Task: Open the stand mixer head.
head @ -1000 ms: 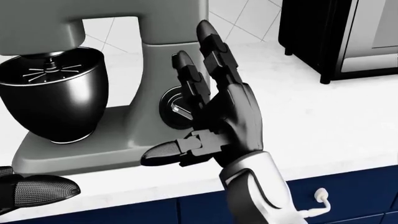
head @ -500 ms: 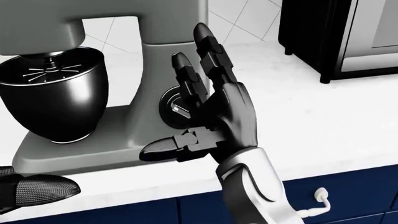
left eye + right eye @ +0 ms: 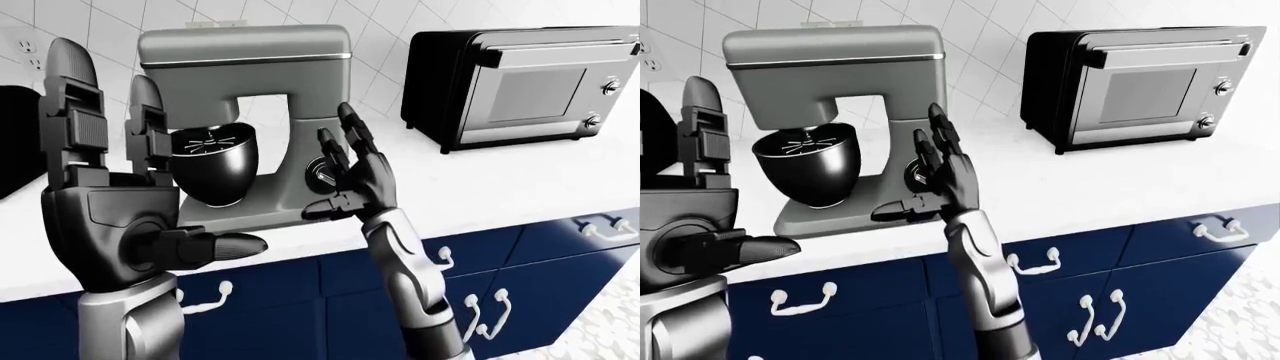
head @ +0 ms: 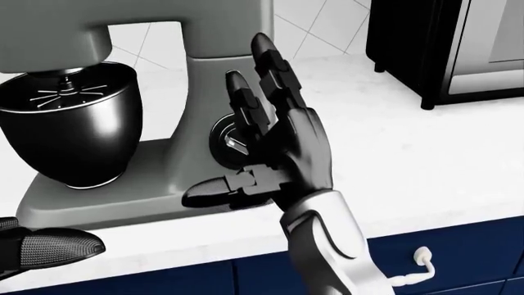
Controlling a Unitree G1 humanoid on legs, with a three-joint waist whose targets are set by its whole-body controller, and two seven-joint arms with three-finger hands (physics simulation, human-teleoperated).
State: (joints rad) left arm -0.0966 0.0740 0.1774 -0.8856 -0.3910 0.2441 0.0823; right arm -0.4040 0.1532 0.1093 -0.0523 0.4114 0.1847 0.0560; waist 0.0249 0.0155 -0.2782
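The stand mixer [image 3: 245, 127] is seen on the white bench [image 3: 520, 180], at about 11 o'clock of the left-eye view, with its head [image 3: 243, 52] down over the black bowl [image 3: 213, 165]. A round dial [image 4: 231, 142] is set in the side of its column, near the centre of the head view.

The right robot hand [image 4: 274, 144] is held spread, with the two long fingers [image 4: 268, 67] pointing up toward 12 o'clock and the thumb [image 4: 214, 190] stretched toward 9 o'clock along the mixer base. Nothing is gripped by it. Over the last second this hand has been carried slightly toward 10 o'clock in the head view, so that the fingertips now lie across the column just under the head and the palm has drawn over more of the dial. Whether the column is touched cannot be told.

The left robot hand [image 3: 110, 210] is raised at 8 o'clock of the left-eye view, likewise spread and empty, well apart from the mixer; no shift of it is noticed.

The head is judged not yet lifted. The small drift is taken to mean that the approach is nearly finished, and that a push up under the head, or a press on the dial, is what remains. The toaster oven [image 3: 520, 86] at 2 o'clock is not involved.
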